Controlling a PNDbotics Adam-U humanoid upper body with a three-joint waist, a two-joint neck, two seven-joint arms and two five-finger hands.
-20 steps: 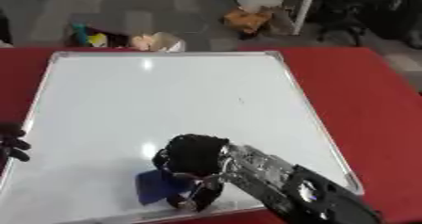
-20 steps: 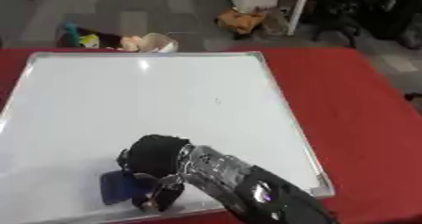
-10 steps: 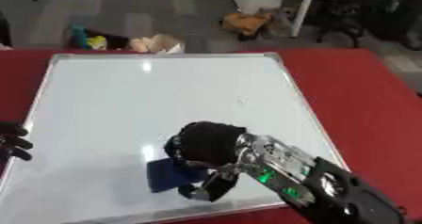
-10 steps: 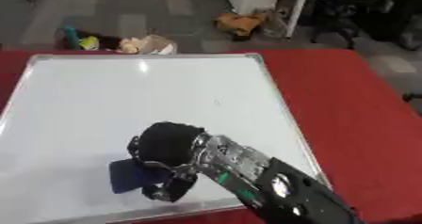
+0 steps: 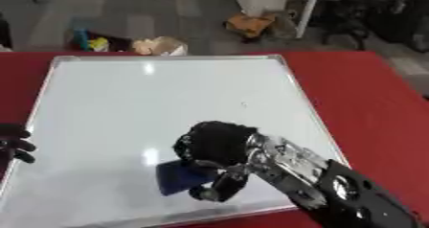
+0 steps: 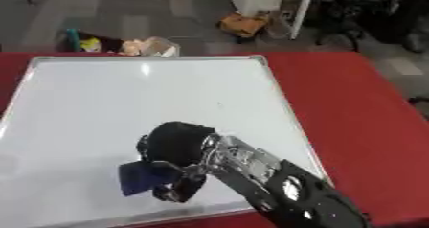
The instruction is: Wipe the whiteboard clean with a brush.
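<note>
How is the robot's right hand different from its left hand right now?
The right hand is over the whiteboard, fingers curled round the blue brush; the left hand holds nothing. The right hand shows whole, with its silver and black arm behind it; of the left hand only dark fingers show at the view's left edge, beside the board's frame. Both hands are black.

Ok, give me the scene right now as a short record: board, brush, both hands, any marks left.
whiteboard: lies flat on the red table, silver frame
brush: dark blue, on the board's near part
right hand: fingers curled round the brush, arm coming in from the lower right
left hand: at the board's left edge, off the brush; fingers unclear
marks: one small dark speck right of centre
</note>
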